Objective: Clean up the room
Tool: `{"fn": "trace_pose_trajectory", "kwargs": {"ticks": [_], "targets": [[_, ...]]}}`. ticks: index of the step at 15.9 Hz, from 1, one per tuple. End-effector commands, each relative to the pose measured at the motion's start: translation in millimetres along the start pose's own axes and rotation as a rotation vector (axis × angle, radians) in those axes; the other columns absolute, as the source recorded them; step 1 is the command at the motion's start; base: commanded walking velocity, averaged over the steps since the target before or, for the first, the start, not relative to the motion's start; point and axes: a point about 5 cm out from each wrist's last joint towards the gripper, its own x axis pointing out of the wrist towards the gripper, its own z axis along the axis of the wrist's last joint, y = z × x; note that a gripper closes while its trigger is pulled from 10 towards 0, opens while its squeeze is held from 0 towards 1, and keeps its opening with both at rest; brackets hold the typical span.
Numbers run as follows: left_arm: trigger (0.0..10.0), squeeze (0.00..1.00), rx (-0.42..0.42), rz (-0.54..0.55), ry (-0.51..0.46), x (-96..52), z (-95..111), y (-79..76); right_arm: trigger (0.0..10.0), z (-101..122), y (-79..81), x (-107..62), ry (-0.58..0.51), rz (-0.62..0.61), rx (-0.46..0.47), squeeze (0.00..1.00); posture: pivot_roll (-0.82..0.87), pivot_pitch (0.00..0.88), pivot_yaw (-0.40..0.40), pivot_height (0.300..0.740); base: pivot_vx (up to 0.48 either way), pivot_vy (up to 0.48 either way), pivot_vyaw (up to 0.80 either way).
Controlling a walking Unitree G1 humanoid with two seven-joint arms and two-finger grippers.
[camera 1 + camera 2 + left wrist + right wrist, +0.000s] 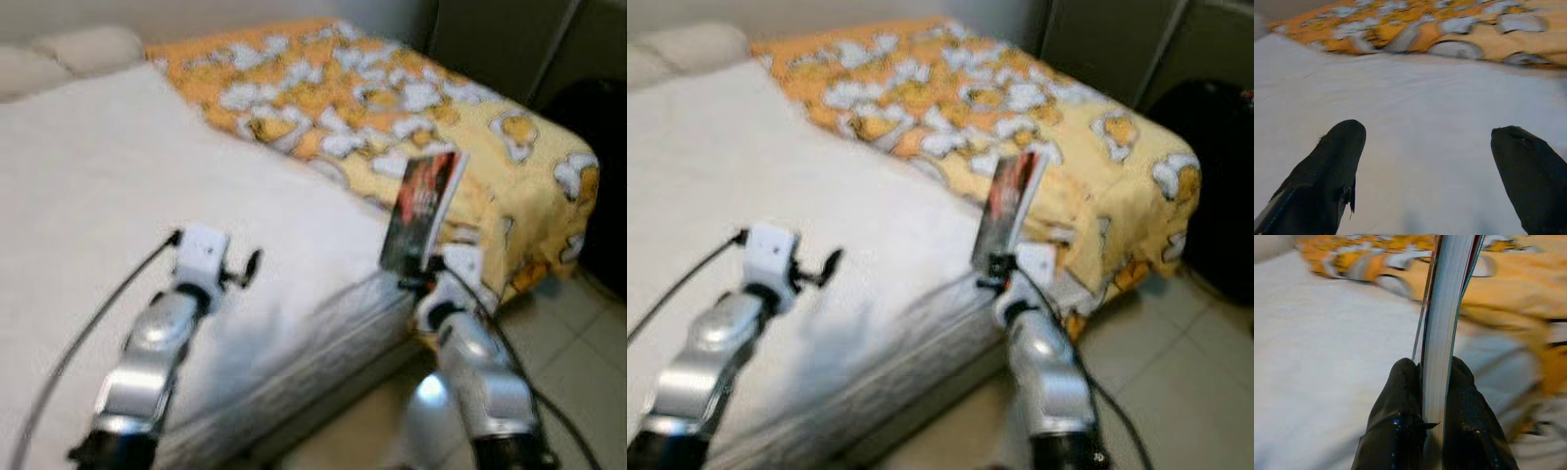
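Book point(423, 209) first: we see one slim paperback with a dark red cover, standing nearly upright above the edge of the bed point(118, 176), clamped at its lower end in our right gripper point(1436, 382); the right wrist view shows the two black fingers point(1396, 406) pressed together on either side of the page block, with the pale page edges facing the camera. We judge it light and fairly stiff along the spine but free to flex and fan at the open side; the glossy cover is likely slippery, so a hold near one end could let it pivot or slide; a pinch closer to the middle, or at the spine side, would seem steadier; it is not fragile, though pages can crease if squeezed at a corner.

Our left gripper point(238, 269) hovers over the white sheet point(1425, 122), well apart from the book, its fingers spread wide and holding nothing.

Counting what we can make out: one book; one bed; one yellow-and-orange patterned blanket point(392, 98) spread over the far part of the bed and hanging down its end; two pale pillows point(69, 54) at the head, as far as the blur lets us tell; one dark object point(1215, 186) on the tiled floor point(568, 362) beyond the end of the bed, too blurred for us to name; two grippers, one loaded and one free.
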Motion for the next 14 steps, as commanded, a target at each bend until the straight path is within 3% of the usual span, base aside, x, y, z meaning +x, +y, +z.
{"fn": "trace_pose_trajectory", "kwargs": {"ticks": [1, 11, 14], "targets": [[10.0, 0.84, 0.001, 0.000, -0.019, 0.6, 5.1, -2.3, 10.0, 14.7, 3.9, 2.7, -0.059, 0.030, -0.024, 0.00, 0.02, 0.000, 0.003, 0.740, 0.000, 0.326, 0.80], [10.0, 0.84, 0.006, -0.002, -0.021, 0.9, 5.8, -0.9, 10.0, 14.6, 5.3, 4.1, -0.062, 0.030, -0.020, 0.00, 0.03, 0.000, 0.008, 0.740, 0.000, 0.327, 0.80], [10.0, 0.85, 0.028, 0.002, -0.042, 1.8, 9.8, -0.6, 10.0, 14.7, 3.8, 4.2, -0.066, 0.020, 0.011, 0.00, 0.03, 0.000, 0.010, 0.740, 0.000, -0.160, 0.44]]}}
